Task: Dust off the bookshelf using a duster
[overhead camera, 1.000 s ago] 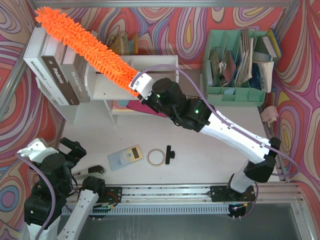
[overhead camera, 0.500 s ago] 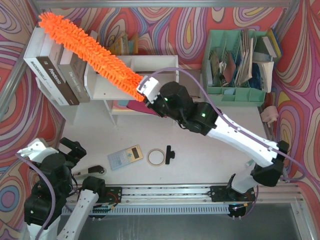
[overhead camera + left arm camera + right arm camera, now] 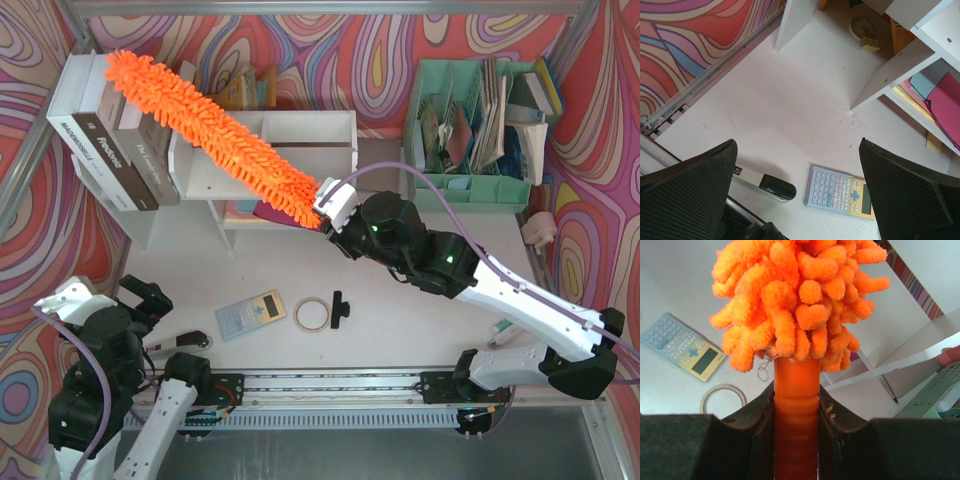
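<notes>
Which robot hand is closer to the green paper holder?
Right. The right gripper, holding the duster, is left of the green paper holder, by the bookshelf; the left gripper is far off at the near-left corner.

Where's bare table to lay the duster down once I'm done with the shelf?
Bare table lies between the legs of the bookshelf and the calculator; another patch sits between the black clip and the right arm. The calculator, tape ring and clip crowd the front.

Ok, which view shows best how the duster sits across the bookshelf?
Top external: the whole duster slants over the bookshelf and books. Right wrist shows only its handle in the right end effector and fluff end-on; left wrist, none.
</notes>
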You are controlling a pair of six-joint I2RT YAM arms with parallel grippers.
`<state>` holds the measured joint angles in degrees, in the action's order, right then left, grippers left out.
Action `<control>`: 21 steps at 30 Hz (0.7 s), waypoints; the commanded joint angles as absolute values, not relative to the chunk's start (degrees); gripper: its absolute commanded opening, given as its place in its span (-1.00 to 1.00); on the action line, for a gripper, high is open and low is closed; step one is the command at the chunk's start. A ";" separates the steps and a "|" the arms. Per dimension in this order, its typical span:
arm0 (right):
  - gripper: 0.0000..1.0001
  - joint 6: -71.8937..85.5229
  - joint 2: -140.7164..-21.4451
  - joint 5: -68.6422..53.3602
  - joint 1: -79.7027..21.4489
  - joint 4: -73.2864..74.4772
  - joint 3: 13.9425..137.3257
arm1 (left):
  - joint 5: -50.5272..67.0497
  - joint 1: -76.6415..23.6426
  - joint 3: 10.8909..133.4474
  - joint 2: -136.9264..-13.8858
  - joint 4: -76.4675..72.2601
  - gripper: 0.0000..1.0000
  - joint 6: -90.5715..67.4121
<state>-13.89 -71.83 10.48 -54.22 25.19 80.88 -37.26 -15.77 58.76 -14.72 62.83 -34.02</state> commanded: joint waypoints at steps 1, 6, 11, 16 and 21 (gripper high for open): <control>-1.00 -11.69 -70.62 10.06 -54.33 22.62 79.80 | -36.74 -16.00 58.01 -14.79 61.79 0.97 -33.03; -1.00 -10.46 -71.54 9.62 -54.34 22.35 78.55 | -36.74 -15.99 58.01 -14.85 61.79 0.97 -33.05; -1.00 -9.45 -74.90 14.61 -54.32 23.70 81.12 | -36.57 -16.00 58.01 -15.09 61.70 0.97 -32.96; -1.00 -6.78 -79.30 21.60 -54.35 26.84 85.55 | -36.64 -15.95 58.01 -14.94 61.70 0.97 -32.95; -1.00 -2.10 -80.31 23.67 -54.36 30.38 87.66 | -36.74 -16.00 57.92 -14.66 61.70 0.97 -32.88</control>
<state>-7.40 -80.62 18.33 -54.26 27.90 84.33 -37.08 -15.77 58.74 -14.74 62.83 -34.00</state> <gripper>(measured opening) 0.337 0.984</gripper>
